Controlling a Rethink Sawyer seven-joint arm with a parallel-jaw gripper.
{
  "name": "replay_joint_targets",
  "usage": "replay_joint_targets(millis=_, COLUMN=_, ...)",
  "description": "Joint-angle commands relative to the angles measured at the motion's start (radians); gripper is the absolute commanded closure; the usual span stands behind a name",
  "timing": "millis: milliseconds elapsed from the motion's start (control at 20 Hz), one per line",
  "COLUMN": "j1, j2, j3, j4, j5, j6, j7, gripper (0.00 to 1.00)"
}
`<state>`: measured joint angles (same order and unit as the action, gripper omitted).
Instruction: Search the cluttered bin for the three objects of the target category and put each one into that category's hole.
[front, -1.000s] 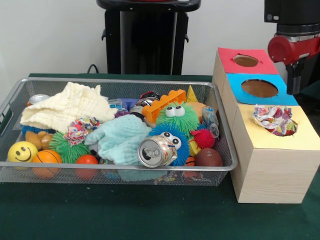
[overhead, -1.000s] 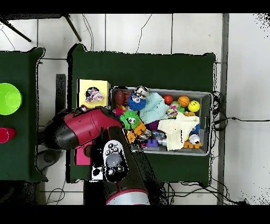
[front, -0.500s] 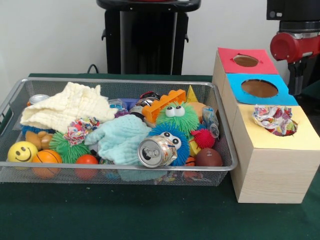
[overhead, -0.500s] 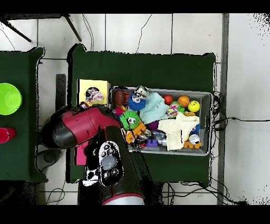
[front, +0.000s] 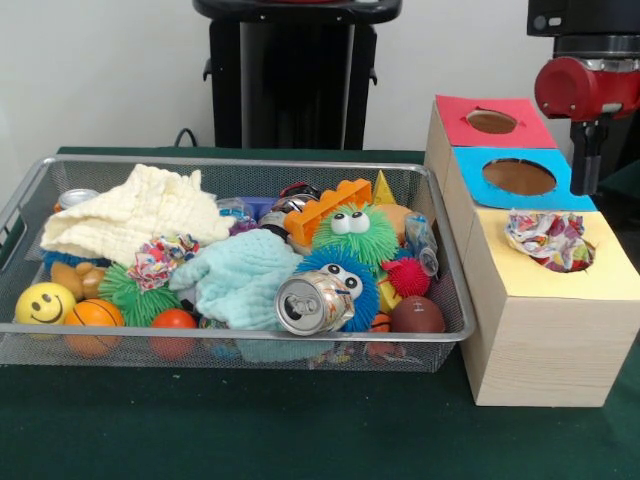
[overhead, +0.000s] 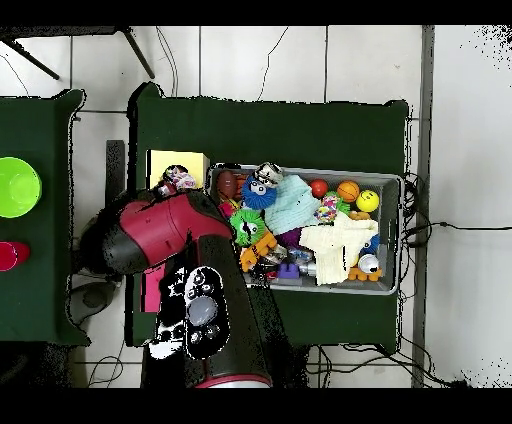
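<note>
We are viewing the crumpled paper ball (front: 548, 240) sitting in the yellow hole (front: 590, 262) of the wooden box (front: 540, 330) beside the wire bin (front: 240, 352). The arm (front: 590, 90) is hanging over the blue hole (front: 519, 177); its jaws are closed and empty.

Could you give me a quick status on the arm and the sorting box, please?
Gripper above the blue hole, fingers closed and empty. Crumpled patterned paper ball sits in the yellow hole. Crushed silver can lies on top in the wire mesh bin.
</note>
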<state>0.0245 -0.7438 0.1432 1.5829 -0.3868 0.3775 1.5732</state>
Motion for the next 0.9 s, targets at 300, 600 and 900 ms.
replay_joint_targets(millis=300, j1=-0.020, j2=0.092, j3=0.015, j4=-0.065, j5=-0.032, j6=0.157, j7=0.004, gripper=1.00)
replay_joint_targets(millis=600, j1=-0.016, j2=0.098, j3=0.008, j4=-0.059, j5=-0.044, j6=0.170, j7=-0.005, gripper=1.00)
replay_joint_targets(millis=900, j1=-0.016, j2=0.102, j3=0.008, j4=-0.064, j5=-0.046, j6=0.200, j7=-0.015, gripper=1.00)
